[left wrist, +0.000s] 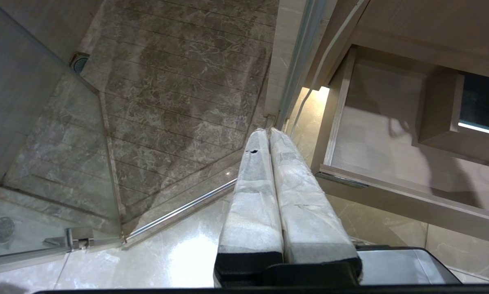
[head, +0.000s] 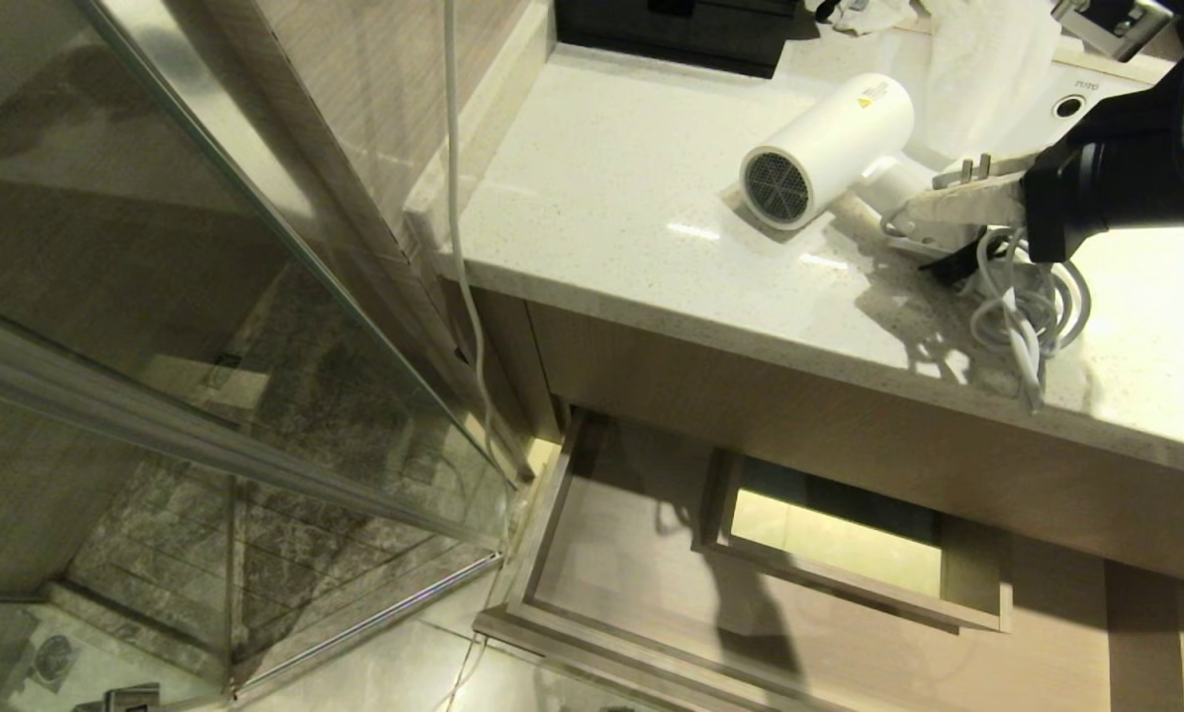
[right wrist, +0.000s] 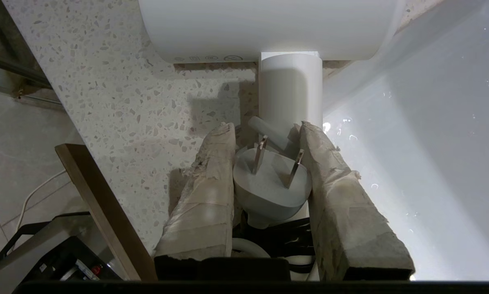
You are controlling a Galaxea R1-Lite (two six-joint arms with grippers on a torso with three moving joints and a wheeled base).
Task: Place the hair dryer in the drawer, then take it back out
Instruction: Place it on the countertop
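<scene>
- Surroundings: one pale speckled surface [head: 631,208] with a white sink basin [head: 1007,109] at its far right; a white towel [head: 987,49] draped over the basin edge and a black glossy box [head: 681,30] at the back.
- Left of the vanity, a glass shower partition [head: 156,297] and a thin white cable [head: 458,227] hanging down the wall; neither crosses the drawer opening.
- One hair dryer [head: 829,148] lies on its side on the surface, just beside the basin. Its barrel's long axis runs diagonally; the dark mesh grille faces toward me and left, the yellow sticker is on top near the far end.
- The handle [right wrist: 290,90] points toward my right gripper [right wrist: 266,139].
- One loose coil of pale grey cord [head: 1027,307] sits on the surface at the front edge, under my right arm.
- One plug [right wrist: 271,183], two prongs up, sits between the right gripper's padded fingers [right wrist: 207,179], which are closed in around it and the handle's end; I can't confirm firm contact.
- One drawer [head: 631,554] stands pulled out below the surface, with one boxed cutout [head: 849,544] in its floor; nothing lies in it.
- Left gripper [left wrist: 269,134] hangs parked over the floor beside the drawer's corner, fingers pressed together, holding nothing.
</scene>
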